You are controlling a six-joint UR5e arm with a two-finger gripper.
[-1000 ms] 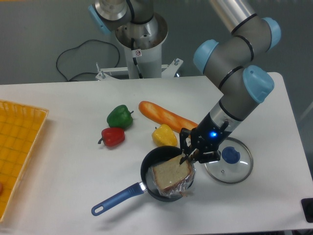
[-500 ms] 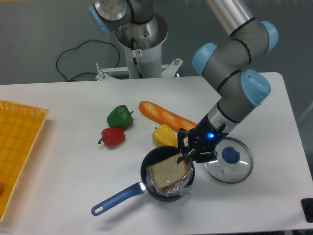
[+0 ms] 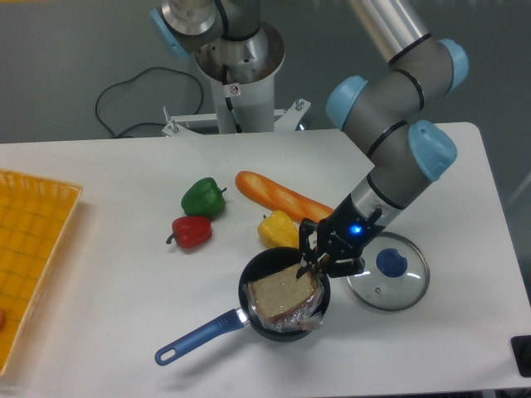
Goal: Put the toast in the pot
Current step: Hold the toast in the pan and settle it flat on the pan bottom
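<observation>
The toast (image 3: pixel 283 293), a tan slice in crinkly clear plastic, lies tilted inside the pot (image 3: pixel 252 283), a small black saucepan whose blue handle (image 3: pixel 196 337) points to the lower left. My gripper (image 3: pixel 310 265) reaches down over the pot's right rim and is shut on the toast's upper right corner. The plastic wrap bulges over the pot's right edge.
An orange baguette (image 3: pixel 280 197) and a yellow pepper (image 3: pixel 278 229) lie just behind the pot. A green pepper (image 3: pixel 203 197) and a red pepper (image 3: pixel 192 232) sit to the left. A glass lid with a blue knob (image 3: pixel 390 272) rests right of the pot. A yellow basket (image 3: pixel 29 249) stands at the far left.
The gripper and the toast have shifted slightly left and down, bringing the slice further inside the pot. The pot and the other objects have not moved.
</observation>
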